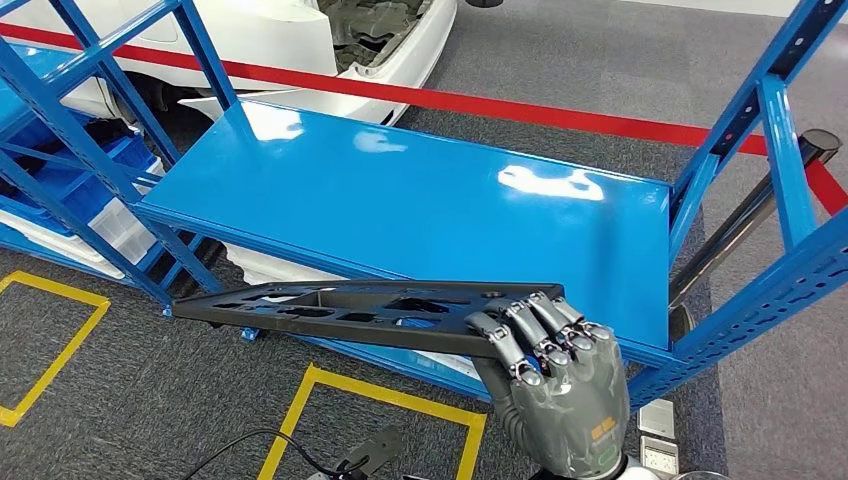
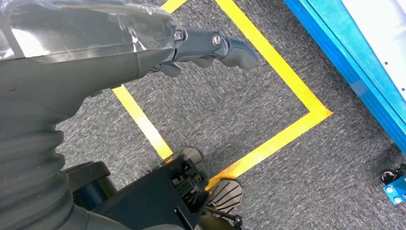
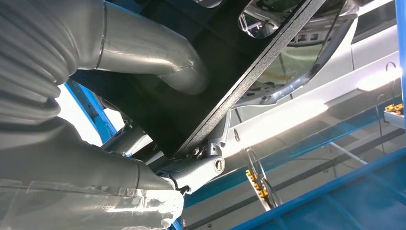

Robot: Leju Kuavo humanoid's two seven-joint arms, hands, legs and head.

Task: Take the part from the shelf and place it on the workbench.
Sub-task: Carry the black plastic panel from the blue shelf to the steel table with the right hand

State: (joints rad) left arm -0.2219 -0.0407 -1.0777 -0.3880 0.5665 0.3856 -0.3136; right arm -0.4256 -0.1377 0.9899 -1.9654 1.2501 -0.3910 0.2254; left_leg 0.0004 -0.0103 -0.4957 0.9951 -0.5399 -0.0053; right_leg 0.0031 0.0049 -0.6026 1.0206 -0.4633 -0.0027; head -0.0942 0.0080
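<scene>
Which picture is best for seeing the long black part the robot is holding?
The head view. It shows the whole black part, flat with cut-out holes, held at one end by the right robot hand in front of the blue shelf. The right wrist view shows just its dark underside and edge, close up. The left wrist view looks at floor.

The part [image 1: 360,305] lies lengthwise along the front edge of the shelf [image 1: 420,200], out over the floor, with the right hand [image 1: 555,385] at its right end, fingers [image 1: 530,335] over its top. Behind the shelf a barrier belt [image 1: 560,112] runs across, with a car body [image 1: 330,40] beyond it. Floor markings [image 1: 370,395] lie below the part, bins [image 1: 60,195] left of the shelf, and the left hand [image 2: 210,45] hangs above the floor markings.
</scene>
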